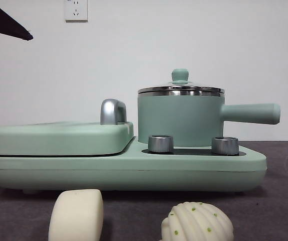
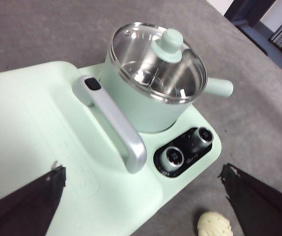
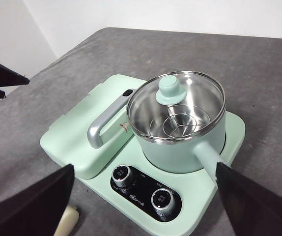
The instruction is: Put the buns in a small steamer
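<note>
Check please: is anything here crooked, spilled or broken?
Nothing stands out. The glass lid sits level on the small steamer, and both buns, the smooth one and the ridged one, lie whole on the table in front. No spill shows.

The mouth of the small steamer [image 1: 180, 119] is closed off by its glass lid [image 3: 176, 105], whose knob [image 1: 179, 75] stands clear with open air above. The way in from the left is narrowed by the griddle's chrome handle [image 1: 113, 111]. Bare counter [image 1: 279, 201] is left around the smooth bun [image 1: 77, 216] and the ridged bun [image 1: 198, 223] at the near edge.
</note>
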Robot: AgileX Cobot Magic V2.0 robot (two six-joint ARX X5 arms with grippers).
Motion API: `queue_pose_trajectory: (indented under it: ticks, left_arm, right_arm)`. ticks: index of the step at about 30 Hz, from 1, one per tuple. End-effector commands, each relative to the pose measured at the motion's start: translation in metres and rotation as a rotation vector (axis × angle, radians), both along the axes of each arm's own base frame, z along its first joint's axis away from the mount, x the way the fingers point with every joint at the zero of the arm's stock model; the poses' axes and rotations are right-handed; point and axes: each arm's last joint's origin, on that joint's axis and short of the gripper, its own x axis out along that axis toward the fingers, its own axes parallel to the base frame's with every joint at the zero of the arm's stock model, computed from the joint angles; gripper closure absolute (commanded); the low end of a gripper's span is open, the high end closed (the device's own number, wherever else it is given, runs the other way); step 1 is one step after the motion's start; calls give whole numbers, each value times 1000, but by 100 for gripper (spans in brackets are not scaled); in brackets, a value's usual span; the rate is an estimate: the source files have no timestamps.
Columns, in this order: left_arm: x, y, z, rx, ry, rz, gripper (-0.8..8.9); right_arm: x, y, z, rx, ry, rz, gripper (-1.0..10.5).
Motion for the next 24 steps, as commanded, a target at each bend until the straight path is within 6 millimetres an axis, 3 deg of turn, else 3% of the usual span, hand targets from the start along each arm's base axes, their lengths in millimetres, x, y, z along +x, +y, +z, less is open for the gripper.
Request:
queue_pose_trajectory:
  ticks: [1,9,16,24]
  left_arm:
    - [4,-3,10,-23,-21,-2,360]
    - [32,-14,31,24,29,-25,363]
    - [83,-39,52,115,160,-85,378]
    - [142,-83,57,176,277,-154,378]
  right_arm:
    - [0,0,5,-3,-20,5,482]
    - [0,0,5,9,-7,-1,482]
    - [-1,0,4,23,13,-7,482]
    - [-1,0,4,23,17,-8,482]
